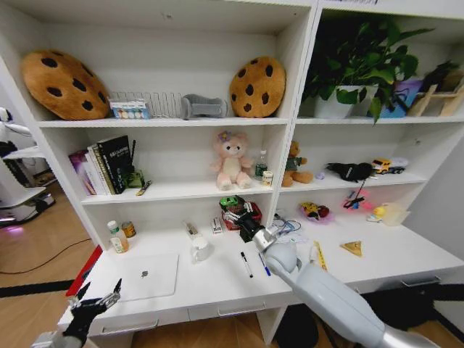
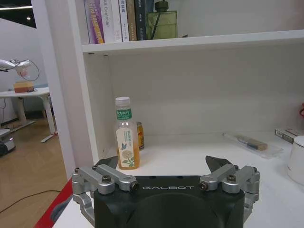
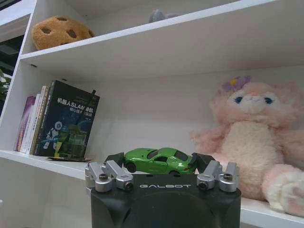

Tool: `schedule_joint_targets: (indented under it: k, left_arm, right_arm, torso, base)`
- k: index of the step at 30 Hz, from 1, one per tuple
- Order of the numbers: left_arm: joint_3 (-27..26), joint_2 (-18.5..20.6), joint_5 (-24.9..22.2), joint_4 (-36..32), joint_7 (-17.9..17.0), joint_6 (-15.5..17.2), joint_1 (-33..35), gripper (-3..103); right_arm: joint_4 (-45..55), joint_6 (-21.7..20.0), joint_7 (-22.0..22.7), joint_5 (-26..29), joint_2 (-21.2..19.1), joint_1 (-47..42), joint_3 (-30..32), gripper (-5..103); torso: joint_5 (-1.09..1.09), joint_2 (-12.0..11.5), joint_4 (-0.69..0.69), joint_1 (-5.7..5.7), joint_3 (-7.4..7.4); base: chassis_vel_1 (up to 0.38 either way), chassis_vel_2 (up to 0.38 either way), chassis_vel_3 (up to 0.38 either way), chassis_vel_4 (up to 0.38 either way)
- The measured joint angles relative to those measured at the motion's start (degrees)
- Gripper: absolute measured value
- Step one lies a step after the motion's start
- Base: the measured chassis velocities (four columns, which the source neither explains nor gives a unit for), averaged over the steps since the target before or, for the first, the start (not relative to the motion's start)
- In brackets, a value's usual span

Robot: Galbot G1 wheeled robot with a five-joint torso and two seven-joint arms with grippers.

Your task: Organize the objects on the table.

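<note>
Green toy car (image 3: 159,160): clamped lengthwise by right gripper (image 3: 159,164) near middle shelf (image 3: 266,209); slippage risked by smooth body. Left gripper (image 2: 164,172): spread, idle.

Right arm — grey, long forearm — reaches up and forward from the lower right of the head view, wrist bent toward the middle shelf. Right end effector (image 1: 241,217) raised, fingers closed on a green toy car (image 3: 159,160), gripped lengthwise between the two black pads.

Left arm low at the near left corner of the surface. Left end effector (image 1: 98,297) points forward and up — fingers (image 2: 219,165) spread wide apart, nothing between them. In the left wrist view the black body and silver linkages sit level.
</note>
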Motion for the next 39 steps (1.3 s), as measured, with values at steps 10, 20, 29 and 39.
schedule_joint_targets:
  k: [10,20,29,39]
  left_arm:
    - [-0.3,-0.2,-0.2,0.0,0.1,-0.4,0.2,100]
    - [-0.4,0.0,-0.7,0.9,0.5,-1.6,0.5,100]
    - [-0.4,0.3,-1.0,1.7,0.6,-2.2,0.1,100]
    - [-0.1,0.1,-1.1,2.4,0.7,-3.0,0.0,100]
  right_arm:
    - [-13.2,0.6,0.2,1.7,11.1,9.5,-6.3,79]
    - [-22.9,0.8,0.1,1.7,19.2,17.7,-9.5,79]
    - [-31.2,1.1,0.0,2.6,21.6,21.0,-11.2,79]
    - [-41.9,2.1,-0.7,3.1,26.9,24.2,-13.5,79]
  torso:
    - [0.00,0.0,0.00,0.00,0.01]
    - [0.00,0.0,-0.01,0.00,0.00]
    - [0.00,0.0,-0.02,0.00,0.00]
    - [0.00,0.0,-0.01,0.00,0.00]
  base:
    - [0.000,0.000,0.000,0.000]
    - [0.000,0.000,0.000,0.000]
    - [0.000,0.000,0.000,0.000]
    - [0.000,0.000,0.000,0.000]
